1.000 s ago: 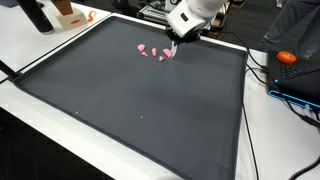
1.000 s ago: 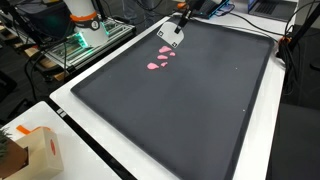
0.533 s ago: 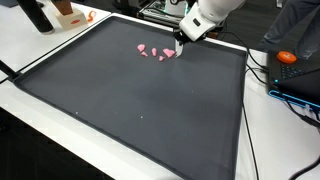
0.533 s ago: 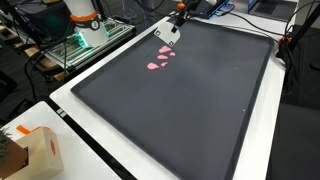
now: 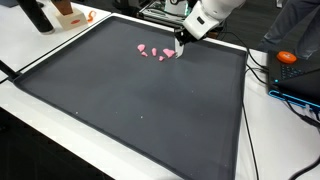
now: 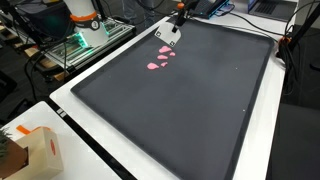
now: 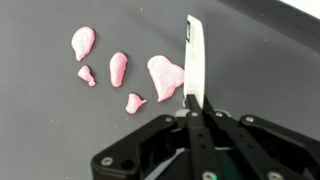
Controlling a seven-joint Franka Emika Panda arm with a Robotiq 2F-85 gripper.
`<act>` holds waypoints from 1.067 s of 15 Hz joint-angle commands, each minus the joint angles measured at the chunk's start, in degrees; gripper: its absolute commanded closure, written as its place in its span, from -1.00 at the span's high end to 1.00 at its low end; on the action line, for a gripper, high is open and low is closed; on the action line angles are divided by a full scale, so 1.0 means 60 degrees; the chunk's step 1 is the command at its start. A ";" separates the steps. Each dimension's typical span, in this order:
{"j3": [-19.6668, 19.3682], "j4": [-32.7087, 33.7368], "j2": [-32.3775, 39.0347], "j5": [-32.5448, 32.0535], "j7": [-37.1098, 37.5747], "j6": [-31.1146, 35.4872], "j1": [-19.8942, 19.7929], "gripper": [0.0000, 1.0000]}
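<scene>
Several small pink blobs [image 5: 155, 51] lie in a cluster near the far edge of a large dark mat [image 5: 140, 115]; in the wrist view the biggest blob [image 7: 165, 75] is next to a thin white flat blade [image 7: 194, 55]. My gripper [image 7: 190, 103] is shut on the blade's near end, and the blade sticks out ahead of the fingers, just right of the cluster. In both exterior views the gripper [image 5: 184, 38] [image 6: 176, 22] hangs over the mat's far edge with the white blade [image 6: 167, 37] pointing down toward the pink blobs [image 6: 159, 58].
The mat [image 6: 190, 100] covers most of a white table. A cardboard box [image 6: 35, 150] stands at one corner. An orange object [image 5: 287, 57] and cables lie beside the mat, and a beige box [image 5: 68, 12] and a dark bottle [image 5: 35, 15] at another corner.
The gripper with the blade has shifted slightly right, off the end of the pink cluster. The blobs have not visibly moved.
</scene>
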 commanded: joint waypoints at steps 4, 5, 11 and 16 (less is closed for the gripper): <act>-0.0005 -0.0706 -0.0560 -0.0371 -0.0072 0.0992 -0.0129 -0.98; -0.0018 -0.0752 -0.0609 -0.0365 -0.0070 0.1115 -0.0166 -0.98; -0.0164 -0.1117 -0.0994 -0.0182 -0.0144 0.1945 -0.0530 -0.98; -0.0290 -0.1422 -0.1373 0.0226 -0.0274 0.2553 -0.1025 -0.98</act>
